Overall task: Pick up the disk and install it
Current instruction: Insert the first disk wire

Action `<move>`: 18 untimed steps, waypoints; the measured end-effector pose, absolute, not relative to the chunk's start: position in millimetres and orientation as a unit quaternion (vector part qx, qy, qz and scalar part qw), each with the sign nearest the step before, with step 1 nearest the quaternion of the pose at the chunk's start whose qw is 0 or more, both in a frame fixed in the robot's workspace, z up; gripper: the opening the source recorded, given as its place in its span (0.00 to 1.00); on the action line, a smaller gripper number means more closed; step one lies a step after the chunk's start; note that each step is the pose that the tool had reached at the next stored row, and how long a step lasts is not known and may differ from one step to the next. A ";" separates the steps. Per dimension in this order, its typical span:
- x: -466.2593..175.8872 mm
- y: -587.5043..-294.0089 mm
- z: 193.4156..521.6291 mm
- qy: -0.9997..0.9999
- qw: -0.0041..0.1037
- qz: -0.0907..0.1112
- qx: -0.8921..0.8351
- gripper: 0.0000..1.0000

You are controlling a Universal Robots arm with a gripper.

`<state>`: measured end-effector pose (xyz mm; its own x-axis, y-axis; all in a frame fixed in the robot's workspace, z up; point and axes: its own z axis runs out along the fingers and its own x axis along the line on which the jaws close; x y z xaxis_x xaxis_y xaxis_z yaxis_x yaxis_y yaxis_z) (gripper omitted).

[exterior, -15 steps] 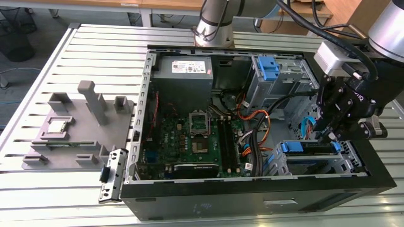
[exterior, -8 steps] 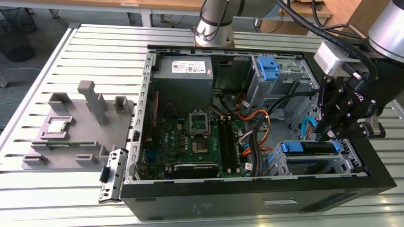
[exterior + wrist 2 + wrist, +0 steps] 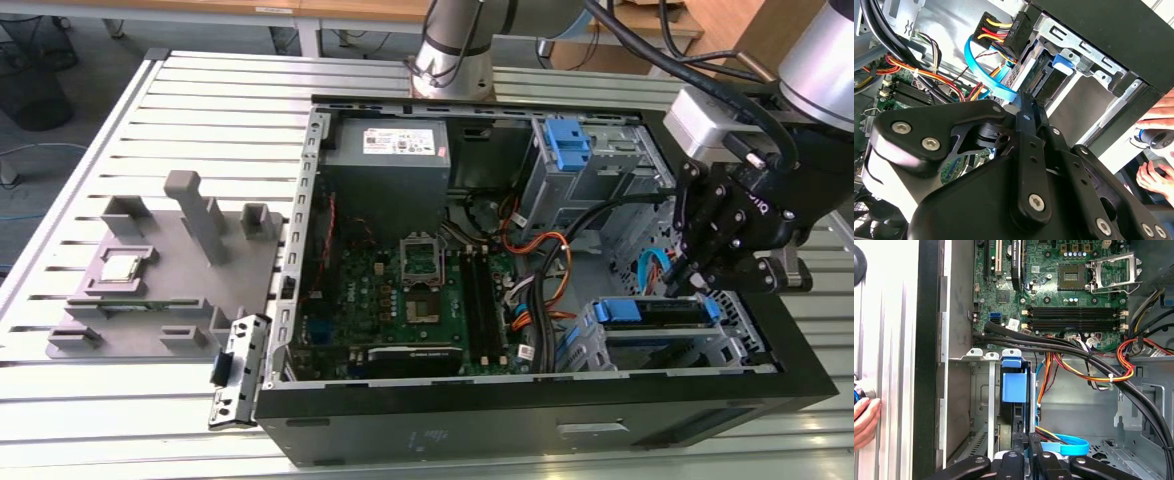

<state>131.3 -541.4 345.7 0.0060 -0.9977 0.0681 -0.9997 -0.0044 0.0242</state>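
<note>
Blue carrier rails frame the disk [image 3: 651, 312], seated in the drive cage at the open computer case [image 3: 534, 420]'s front corner. The black hand [image 3: 721, 282] hovers just above it, fingers drawn together, holding nothing. A blue ribbon cable [image 3: 1066, 446] and orange wires [image 3: 1094, 375] crowd alongside.
</note>
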 end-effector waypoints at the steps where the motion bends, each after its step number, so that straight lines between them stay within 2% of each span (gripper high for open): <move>1: 131.4 -541.4 345.7 -0.705 0.033 0.016 0.709 0.16; 18: 131.8 -543.5 345.2 -0.705 0.033 0.016 0.709 0.16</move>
